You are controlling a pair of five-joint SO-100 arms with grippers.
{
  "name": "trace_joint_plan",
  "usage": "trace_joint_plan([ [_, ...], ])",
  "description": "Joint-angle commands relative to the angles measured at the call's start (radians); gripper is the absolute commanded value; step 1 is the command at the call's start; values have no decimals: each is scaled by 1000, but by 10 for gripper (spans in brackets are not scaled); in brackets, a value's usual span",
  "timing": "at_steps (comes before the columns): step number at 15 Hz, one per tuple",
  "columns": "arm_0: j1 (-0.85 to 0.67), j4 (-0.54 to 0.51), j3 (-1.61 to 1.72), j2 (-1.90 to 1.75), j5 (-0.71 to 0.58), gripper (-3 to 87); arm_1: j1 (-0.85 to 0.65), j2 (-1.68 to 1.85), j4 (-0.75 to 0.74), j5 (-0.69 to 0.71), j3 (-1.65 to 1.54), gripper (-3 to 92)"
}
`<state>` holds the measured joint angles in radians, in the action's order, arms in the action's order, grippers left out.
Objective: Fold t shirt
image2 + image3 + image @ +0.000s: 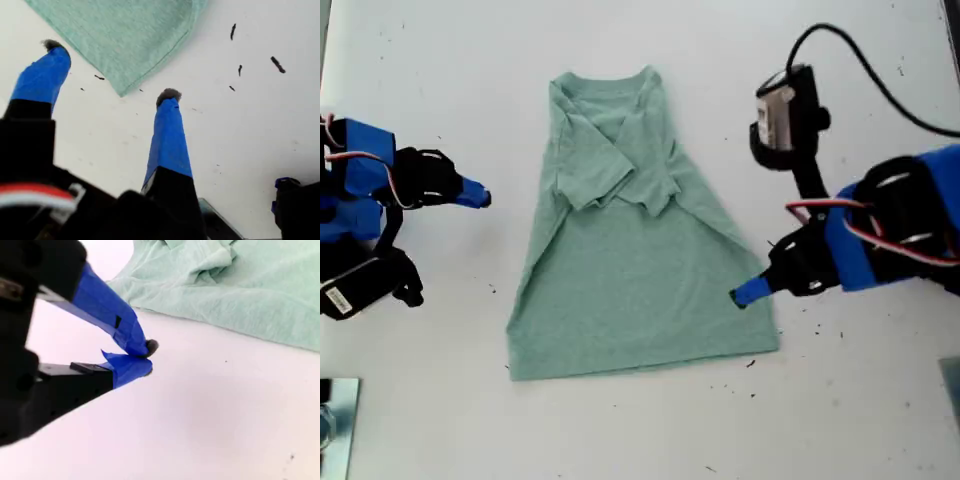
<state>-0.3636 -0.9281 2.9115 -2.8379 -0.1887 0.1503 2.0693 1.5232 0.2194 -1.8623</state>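
**Cloth part-folded on the table: handling and grip sites**

Garment, a pale sage-green heathered cotton t shirt point(630, 290) with a ribbed crew neck, lies flat in the middle of the plain white table point(840, 430). Its collar is toward the exterior view's top and its hem toward the bottom. Both short sleeves are turned inward and overlap across the chest, so the upper body is narrow and the sides flare out to the full-width hem. The lower body is not yet folded.

My first gripper point(110, 71), at the exterior view's right, has its blue-taped jaws spread wide. The hem corner of the shirt lies just ahead of them, among small dark specks on the table. Whether a fingertip touches the cloth cannot be told.

My second gripper point(145, 355), at the exterior view's left, has its jaws pinched together on nothing. It sits beside the shirt's long edge, apart from it, level with the folded sleeves.

The fabric looks thin, light and limp. It should drape and crease rather than hold a shape, and a lifted edge will likely drag the layers beneath. The white table looks smooth, so the cloth may slide when pushed instead of bunching into the jaws.

The soundest holds appear to be the two hem corners, where the stitched hem gives a firmer lip to pinch. Raising both together should keep the fold square and leave the tucked sleeves undisturbed.
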Motion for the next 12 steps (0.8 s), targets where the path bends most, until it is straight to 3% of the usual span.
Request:
trace_joint_plan([
  [1, -9, 8, -25, 18, -21, -2, 51, -41, -258, -77, -153, 313],
  [5, -6, 12, -29, 52, -32, -2, 84, -156, -584, -133, -367, 212],
  [8, -2, 14, -32, 66, -32, -2, 98, -173, -796, -170, -528, 35],
  [10, 0, 15, -32, 67, -34, -2, 104, -169, -881, -184, -591, 18],
  [12, 3, 15, -32, 69, -34, -2, 101, -107, -792, -153, -549, -6],
])
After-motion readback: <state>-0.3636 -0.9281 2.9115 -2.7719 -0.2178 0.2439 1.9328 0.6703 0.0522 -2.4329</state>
